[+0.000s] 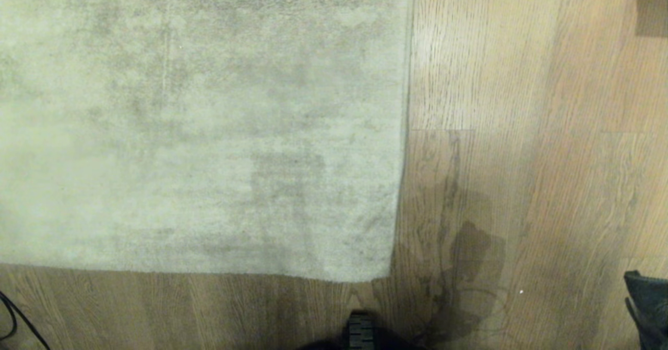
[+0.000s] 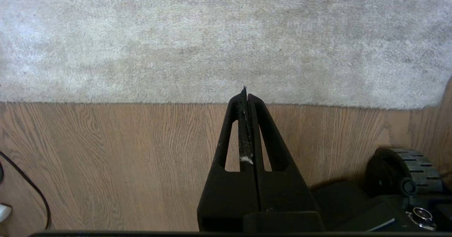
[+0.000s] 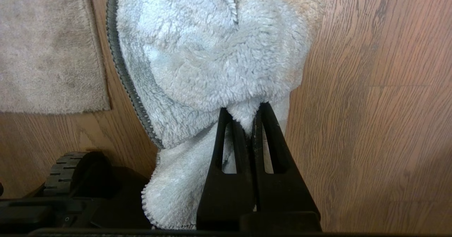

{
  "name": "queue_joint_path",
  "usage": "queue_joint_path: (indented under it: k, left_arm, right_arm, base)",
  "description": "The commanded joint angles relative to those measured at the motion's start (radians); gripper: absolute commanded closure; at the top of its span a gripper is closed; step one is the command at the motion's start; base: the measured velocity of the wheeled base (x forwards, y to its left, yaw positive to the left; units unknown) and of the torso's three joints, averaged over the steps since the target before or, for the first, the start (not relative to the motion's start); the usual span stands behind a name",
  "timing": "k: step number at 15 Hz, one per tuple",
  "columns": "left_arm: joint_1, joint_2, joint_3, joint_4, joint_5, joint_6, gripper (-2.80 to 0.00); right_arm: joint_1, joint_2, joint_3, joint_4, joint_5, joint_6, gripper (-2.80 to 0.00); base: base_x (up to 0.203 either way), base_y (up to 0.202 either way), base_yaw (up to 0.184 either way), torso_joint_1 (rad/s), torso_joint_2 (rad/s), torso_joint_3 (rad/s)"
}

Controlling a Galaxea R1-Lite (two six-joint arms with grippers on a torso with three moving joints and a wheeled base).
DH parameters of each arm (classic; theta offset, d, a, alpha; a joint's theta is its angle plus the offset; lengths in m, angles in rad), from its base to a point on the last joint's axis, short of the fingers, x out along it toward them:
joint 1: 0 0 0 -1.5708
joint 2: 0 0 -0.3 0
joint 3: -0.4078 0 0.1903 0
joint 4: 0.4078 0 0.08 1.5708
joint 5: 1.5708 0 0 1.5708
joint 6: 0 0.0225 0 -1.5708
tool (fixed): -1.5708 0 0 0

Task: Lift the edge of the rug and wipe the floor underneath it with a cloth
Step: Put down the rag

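Note:
The mottled grey-beige rug (image 1: 198,120) lies flat on the oak floor (image 1: 548,157); its rug edge (image 1: 404,131) runs down to a corner (image 1: 389,274) near the frame's lower middle. In the left wrist view my left gripper (image 2: 245,92) hangs shut and empty above the floor (image 2: 106,159), beside the rug's near border (image 2: 141,102). My right gripper (image 3: 243,115) is shut on a fluffy pale blue-white cloth (image 3: 212,49), which hangs bunched over the floor (image 3: 370,106) beside the rug's corner (image 3: 106,108). Neither gripper shows in the head view.
A black cable (image 1: 15,313) lies on the floor at the lower left, also seen as a cable (image 2: 31,187) from the left wrist. My base's treaded wheel (image 1: 360,332) sits just before the rug corner. A dark object (image 1: 647,308) stands at the lower right.

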Motion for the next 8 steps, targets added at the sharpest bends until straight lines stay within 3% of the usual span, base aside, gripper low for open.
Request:
queue_joint_path:
  k: [1, 8]
  left_arm:
    - [0.0, 0.0, 0.0, -0.001, 0.001, -0.002, 0.0]
    - [0.0, 0.0, 0.0, -0.001, 0.001, -0.003, 0.0]
  right_arm:
    - [0.0, 0.001, 0.0, 0.0, 0.0, 0.0, 0.0]
    - [0.0, 0.001, 0.0, 0.0, 0.0, 0.0, 0.0]
  base:
    - [0.0, 0.0, 0.0, 0.0, 0.0, 0.0]
    - [0.0, 0.0, 0.0, 0.0, 0.0, 0.0]
